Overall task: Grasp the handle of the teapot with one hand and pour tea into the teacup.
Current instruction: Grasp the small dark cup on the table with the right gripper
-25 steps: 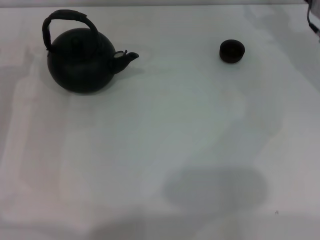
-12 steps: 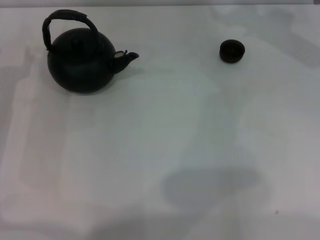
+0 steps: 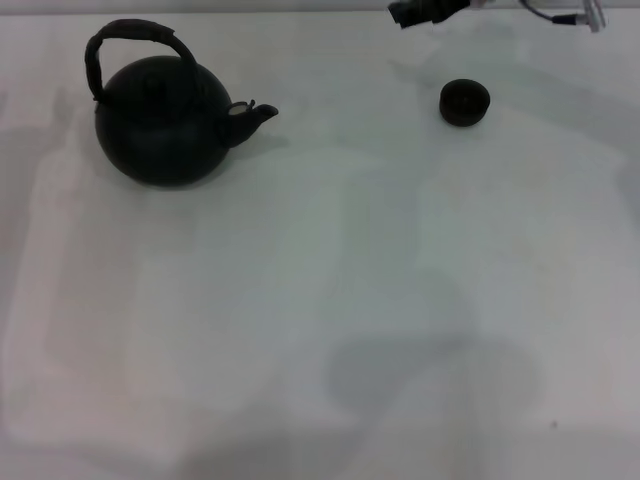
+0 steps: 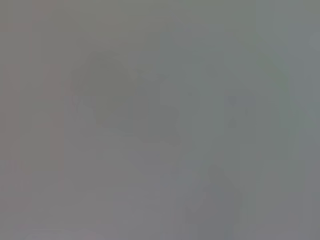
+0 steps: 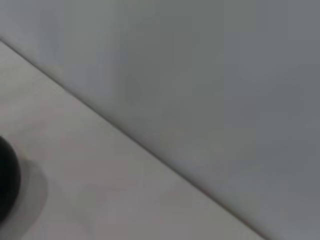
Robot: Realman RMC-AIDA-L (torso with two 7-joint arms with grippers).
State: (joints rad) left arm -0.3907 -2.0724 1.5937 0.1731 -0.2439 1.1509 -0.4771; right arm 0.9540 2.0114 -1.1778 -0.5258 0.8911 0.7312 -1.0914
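Note:
The black teapot [image 3: 160, 125] stands upright at the far left of the white table [image 3: 330, 270], its spout [image 3: 256, 115] pointing right. Its arched handle [image 3: 140, 32] rises over the lid, with nothing touching it. The small black teacup [image 3: 465, 102] stands at the far right. A dark end part of my right gripper [image 3: 410, 13] shows at the top edge, beyond and a little left of the teacup, apart from it. A dark round shape [image 5: 6, 182] shows at the edge of the right wrist view; I cannot tell what it is. My left gripper is out of view.
A cable [image 3: 560, 14] of the right arm runs along the top right edge. The table's far edge [image 5: 150, 150] shows against a grey wall in the right wrist view. The left wrist view shows only plain grey.
The right arm, seen only at the top right corner one second ago and out of view half a second ago, now reaches in along the top edge above the teacup. Teapot and teacup have not moved.

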